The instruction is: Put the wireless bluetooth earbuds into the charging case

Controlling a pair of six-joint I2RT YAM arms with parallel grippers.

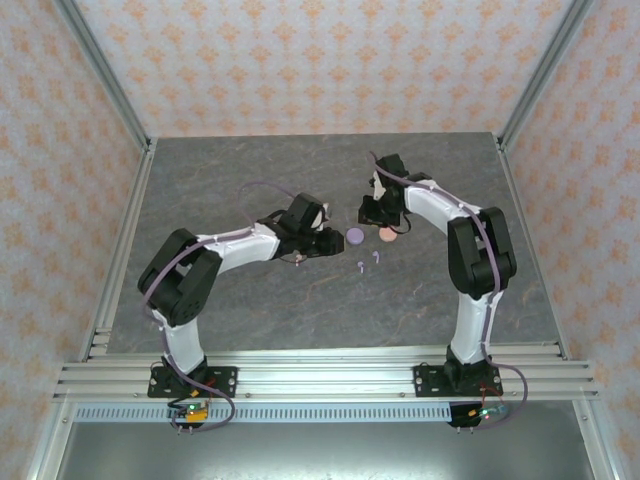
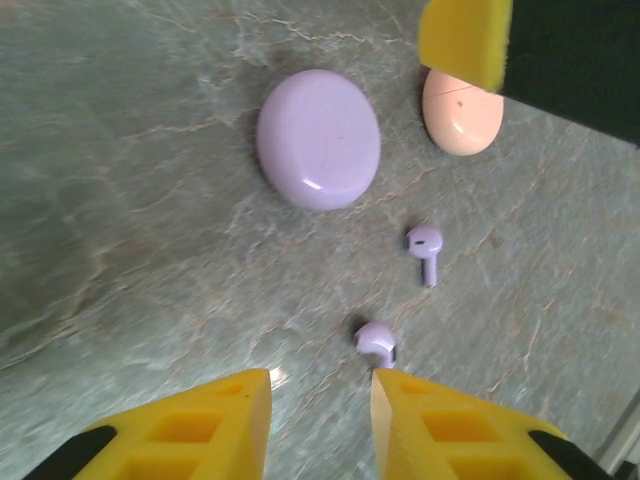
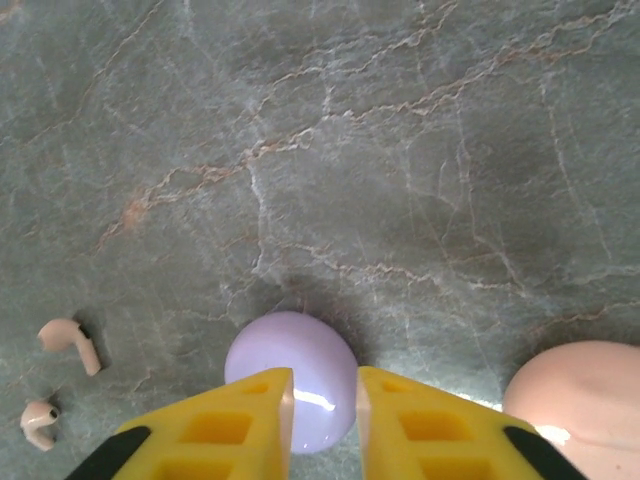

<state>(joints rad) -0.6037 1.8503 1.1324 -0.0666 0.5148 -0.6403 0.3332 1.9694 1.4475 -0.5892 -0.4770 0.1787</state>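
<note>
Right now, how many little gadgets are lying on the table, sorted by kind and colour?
lilac case: 1
pink case: 1
lilac earbuds: 2
pink earbuds: 2
Total: 6

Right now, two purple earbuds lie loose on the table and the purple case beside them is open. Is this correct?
No, the purple case is closed, as the left wrist view shows. The two purple earbuds do lie loose on the table.
</note>
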